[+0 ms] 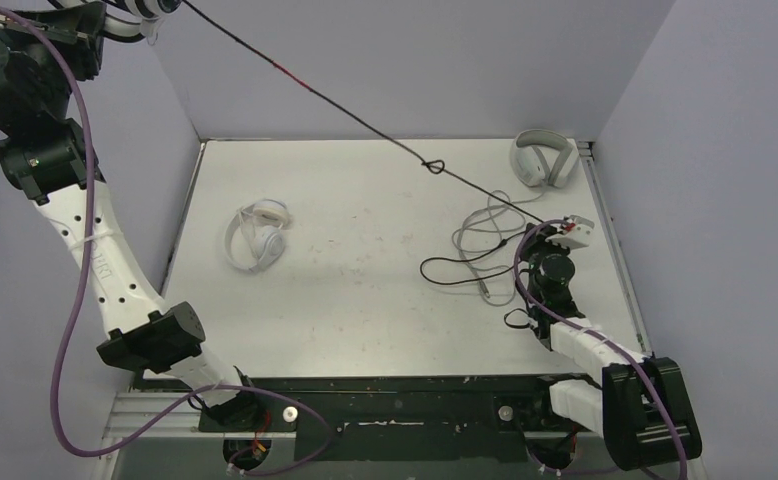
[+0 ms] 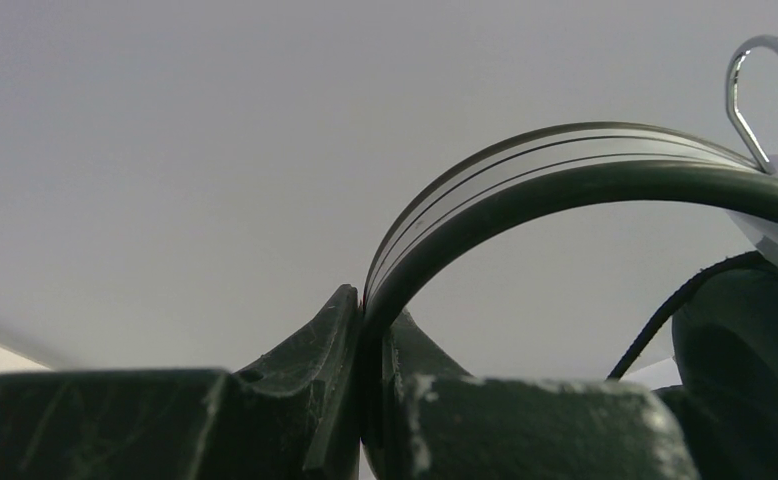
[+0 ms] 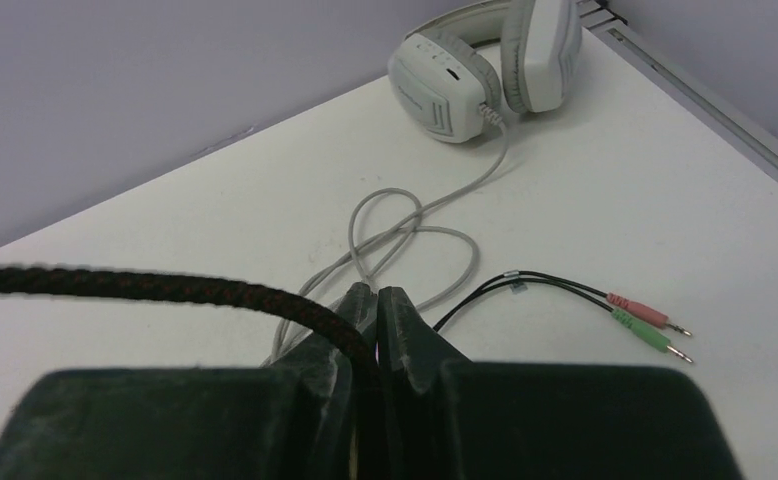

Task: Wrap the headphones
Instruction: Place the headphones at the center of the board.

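Nearest, my left pincer (image 2: 370, 335), clenched on the band of the headset (image 2: 565, 175), holds it aloft. My right pincer (image 3: 367, 325) grips its cable (image 3: 165, 283), taut above the worktop (image 1: 365, 290). I judge the cable is drawn out; next, looping it round the band needs steady tension.

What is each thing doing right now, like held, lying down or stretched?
Black-and-white headset: held up in the air.
Left fingers: shut on its headband.
Black cable: stretched tight, one knot.
Right fingers: shut on the black cable.
White on-ear headphones: lying on the table.
Grey over-ear headphones: lying, cable loose.
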You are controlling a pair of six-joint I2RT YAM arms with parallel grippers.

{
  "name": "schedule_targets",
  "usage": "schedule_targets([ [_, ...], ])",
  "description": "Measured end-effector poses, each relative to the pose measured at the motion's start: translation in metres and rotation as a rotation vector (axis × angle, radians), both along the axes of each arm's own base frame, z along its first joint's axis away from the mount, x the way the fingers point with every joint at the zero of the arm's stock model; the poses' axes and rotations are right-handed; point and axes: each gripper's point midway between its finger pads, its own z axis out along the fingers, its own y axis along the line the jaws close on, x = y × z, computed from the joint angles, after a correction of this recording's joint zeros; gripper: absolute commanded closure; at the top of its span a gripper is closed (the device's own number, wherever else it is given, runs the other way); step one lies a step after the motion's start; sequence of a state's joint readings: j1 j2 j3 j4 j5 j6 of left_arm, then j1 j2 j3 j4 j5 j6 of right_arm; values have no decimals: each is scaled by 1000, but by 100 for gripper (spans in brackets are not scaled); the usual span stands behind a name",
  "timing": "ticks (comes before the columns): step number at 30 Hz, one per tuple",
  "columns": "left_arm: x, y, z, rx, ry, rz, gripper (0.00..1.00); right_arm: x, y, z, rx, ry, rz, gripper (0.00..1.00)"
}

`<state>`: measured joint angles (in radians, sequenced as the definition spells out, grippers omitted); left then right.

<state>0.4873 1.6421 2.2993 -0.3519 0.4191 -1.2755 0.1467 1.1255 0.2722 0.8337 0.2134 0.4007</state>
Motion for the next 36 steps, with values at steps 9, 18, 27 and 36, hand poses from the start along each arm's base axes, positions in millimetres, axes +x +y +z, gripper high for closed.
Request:
schedule_targets([
  [9, 0, 14, -10, 0, 29, 32, 100, -12, -24, -13, 18, 59, -137, 100],
  [18, -2, 17, -13, 7, 37, 44, 100, -16, -31, -16, 24, 71, -180, 100],
  [27, 7, -6, -26, 20, 72, 33, 100, -12, 4, -14, -31, 88, -25, 100],
  [36, 39, -118, -73, 136, 200, -170, 100, -27, 110, 31, -187, 8, 319, 91],
])
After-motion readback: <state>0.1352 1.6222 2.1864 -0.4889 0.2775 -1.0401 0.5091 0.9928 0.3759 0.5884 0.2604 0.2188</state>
